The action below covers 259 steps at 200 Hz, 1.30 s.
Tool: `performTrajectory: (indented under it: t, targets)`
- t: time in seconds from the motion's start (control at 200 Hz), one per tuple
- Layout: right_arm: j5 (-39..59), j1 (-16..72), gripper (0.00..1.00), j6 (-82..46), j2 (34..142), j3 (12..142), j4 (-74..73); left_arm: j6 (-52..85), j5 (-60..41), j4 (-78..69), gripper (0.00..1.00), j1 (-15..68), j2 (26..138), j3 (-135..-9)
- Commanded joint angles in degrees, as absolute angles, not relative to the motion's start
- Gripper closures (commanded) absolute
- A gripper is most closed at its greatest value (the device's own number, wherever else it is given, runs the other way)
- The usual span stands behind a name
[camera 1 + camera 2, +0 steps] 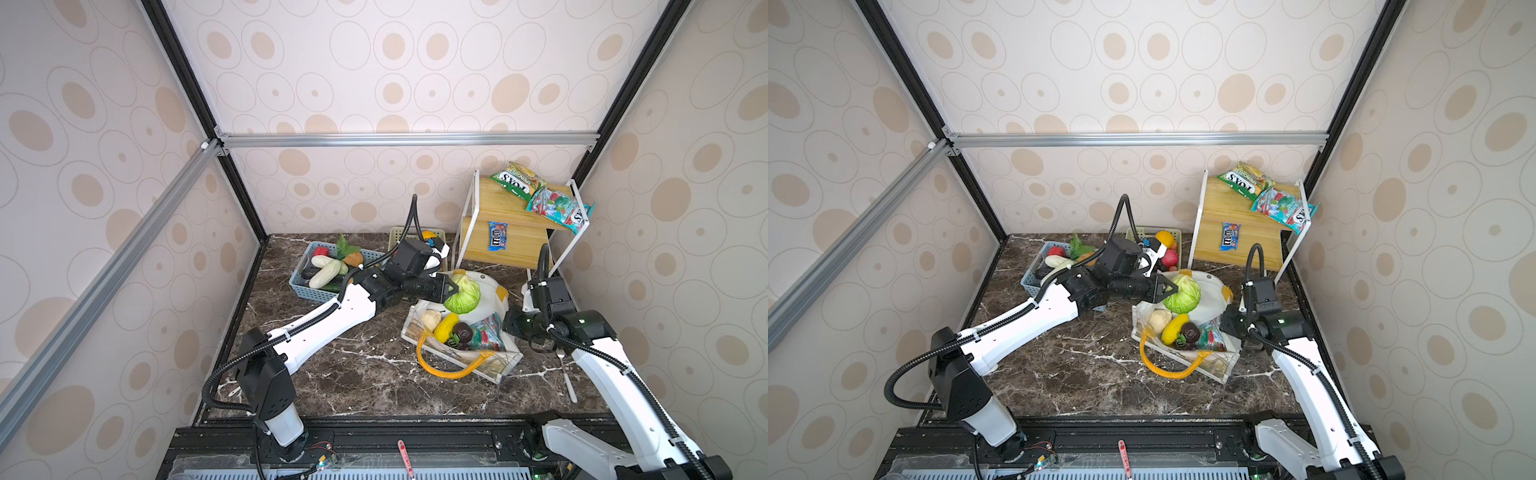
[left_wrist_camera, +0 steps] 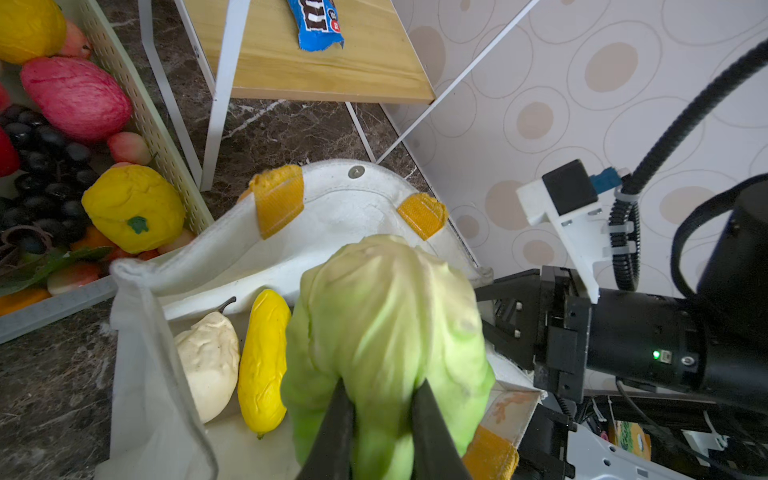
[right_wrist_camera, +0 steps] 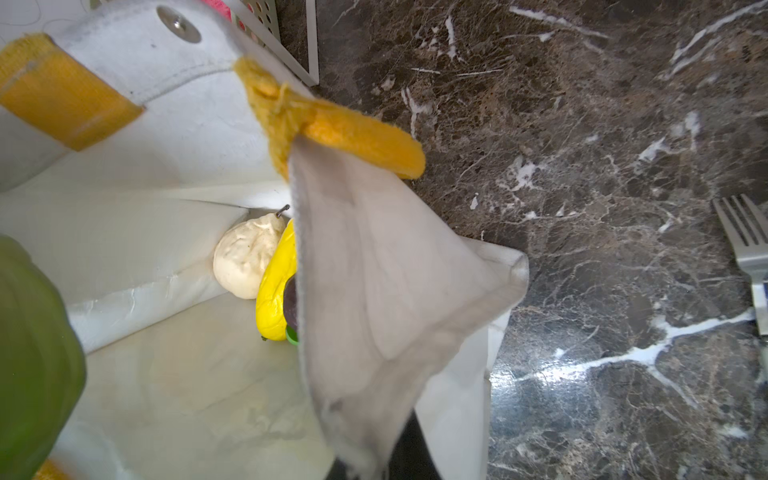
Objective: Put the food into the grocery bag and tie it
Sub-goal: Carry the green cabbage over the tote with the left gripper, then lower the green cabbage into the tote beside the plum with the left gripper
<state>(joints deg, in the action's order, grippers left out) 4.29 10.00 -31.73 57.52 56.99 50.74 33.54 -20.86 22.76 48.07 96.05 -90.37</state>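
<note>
My left gripper (image 1: 451,293) (image 2: 382,390) is shut on a green cabbage (image 1: 463,297) (image 1: 1183,295) (image 2: 386,316) and holds it over the open mouth of the white grocery bag (image 1: 498,370) (image 1: 1221,368) (image 2: 137,332). The bag has yellow-orange loop handles (image 1: 440,370). Inside it lie a white pear-shaped piece (image 1: 431,319), a yellow piece (image 1: 446,327), a dark purple piece (image 1: 462,332) and a teal snack packet (image 1: 488,334). At the bag's right side, my right gripper (image 1: 509,324) (image 3: 374,465) is shut on the cloth wall (image 3: 374,270), which hides its fingertips.
A blue basket (image 1: 303,286) of vegetables stands at the back left, with a pale slotted basket (image 1: 397,237) of fruit behind my left arm. A wooden shelf (image 1: 511,232) at the back right carries snack packets (image 1: 517,183) and a blue candy packet (image 1: 497,236). A fork (image 1: 567,374) lies beside the right arm.
</note>
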Motion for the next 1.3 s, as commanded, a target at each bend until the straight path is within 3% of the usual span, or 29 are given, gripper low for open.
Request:
performTrajectory:
  t: [0.0,0.845,1.115,1.29]
  targets:
    - [3.9,10.0,0.91,-32.3,57.5,56.8,53.6,30.7,-18.8,24.1,0.81,49.6,97.6,-91.9]
    - [3.8,10.0,0.91,-32.2,55.1,55.9,54.4,25.3,-6.1,30.2,0.81,54.4,110.6,-97.5]
    - [3.6,10.0,0.91,-32.3,54.7,55.7,54.6,25.8,-4.3,31.8,0.72,54.5,113.5,-98.4]
    - [3.7,10.0,0.91,-32.3,55.1,55.9,54.2,25.9,-3.8,32.9,0.56,54.5,113.9,-99.8]
